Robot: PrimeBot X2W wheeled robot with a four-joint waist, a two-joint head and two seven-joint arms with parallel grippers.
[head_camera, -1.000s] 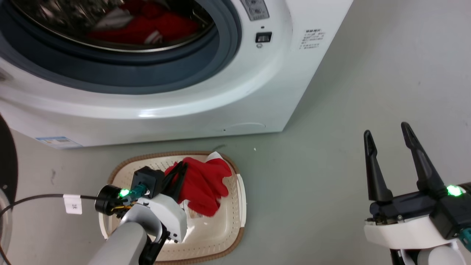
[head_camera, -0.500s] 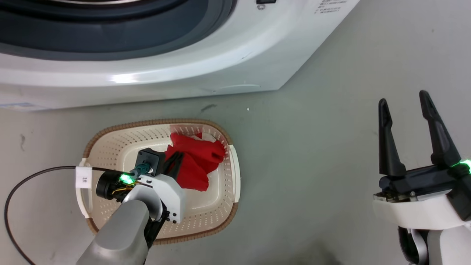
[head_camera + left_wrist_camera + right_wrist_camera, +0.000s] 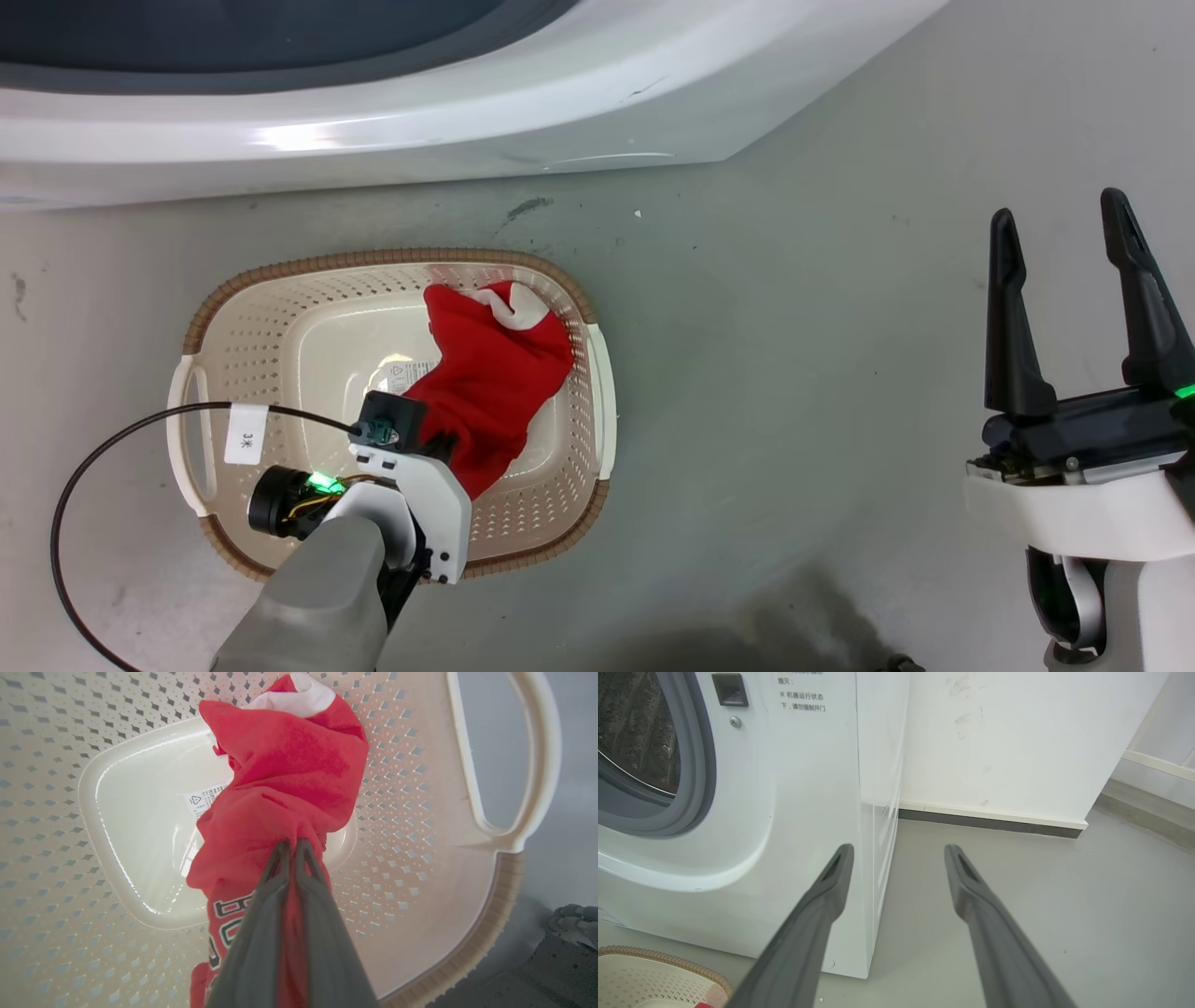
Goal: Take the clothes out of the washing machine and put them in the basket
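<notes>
A red garment point(image 3: 495, 373) point(image 3: 285, 788) with a white patch and white lettering hangs into the right half of the cream basket point(image 3: 280, 289) point(image 3: 509, 844). My left gripper point(image 3: 439, 441) point(image 3: 292, 845) is shut on the garment, holding it inside the basket. The white washing machine point(image 3: 467, 121) point(image 3: 794, 812) stands just beyond the basket, its grey gasket and steel drum in the right wrist view. My right gripper point(image 3: 1060, 219) point(image 3: 899, 851) is open over bare floor at the right, with nothing between its fingers.
A black cable point(image 3: 93, 467) with a white tag loops from my left wrist over the basket's left handle. Grey floor point(image 3: 794, 392) stretches right of the basket. A white wall with a dark skirting point(image 3: 994, 821) runs behind the machine.
The head camera has tilted down, so the drum has left the view. My left gripper has lowered the red garment deeper into the basket. The right gripper stays open.
</notes>
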